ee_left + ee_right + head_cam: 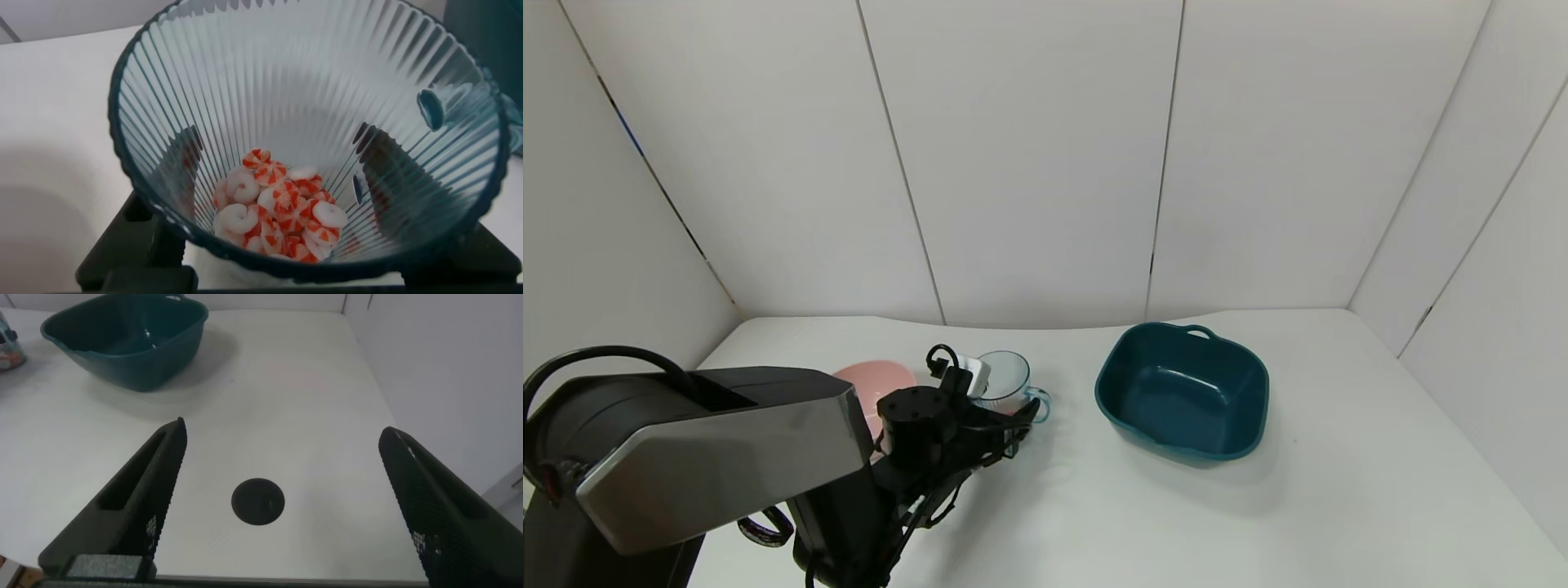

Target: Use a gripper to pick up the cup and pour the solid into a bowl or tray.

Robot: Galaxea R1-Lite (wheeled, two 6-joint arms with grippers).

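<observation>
The ribbed pale-blue cup (1003, 377) stands at the table's left middle, right beside the pink bowl (876, 382), which my left arm partly hides. In the left wrist view the cup (310, 73) fills the frame, with the red and white ring pieces (278, 214) heaped in its bottom. My left gripper (1001, 416) has one black finger on each side of the cup, seen through its walls (186, 163), and is shut on it. My right gripper (282, 429) is open and empty over bare table at the right, out of the head view.
A dark teal basin (1183, 392) with a handle stands right of the cup; it also shows in the right wrist view (122, 335). A round black hole (258, 501) lies in the table under the right gripper. White walls enclose the table.
</observation>
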